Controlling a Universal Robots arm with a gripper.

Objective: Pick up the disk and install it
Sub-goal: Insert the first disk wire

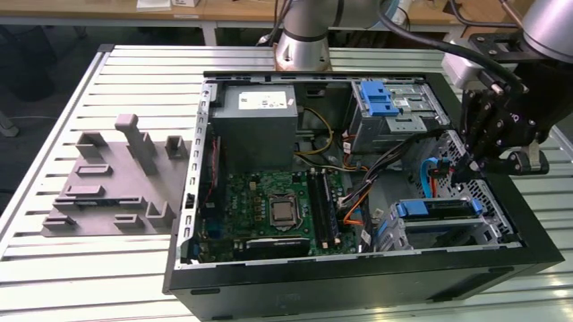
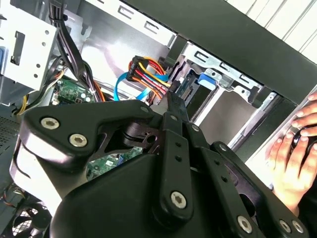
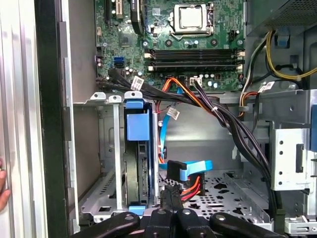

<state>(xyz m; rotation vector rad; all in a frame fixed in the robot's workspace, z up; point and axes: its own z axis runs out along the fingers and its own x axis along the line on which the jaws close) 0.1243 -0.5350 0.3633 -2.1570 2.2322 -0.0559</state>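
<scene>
Two cable plugs (image 3: 175, 171) hang right at the tips of the gripper (image 3: 169, 196), whose fingers are pressed together with nothing visible between them. A downward move could snag that wiring or jab the perforated case floor (image 3: 229, 192). The disk (image 3: 137, 148) stands on edge, seated in its grey cage (image 3: 115, 148) at the near corner on the exterior view's right, just beside the gripper and apart from it.

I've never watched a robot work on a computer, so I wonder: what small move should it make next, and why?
Probably lift the pincer a little, straight out of the case. The disk already stands in its cage, and the pincer hangs low beside it, right by the loose cables, so a sideways move might snag them.
</scene>
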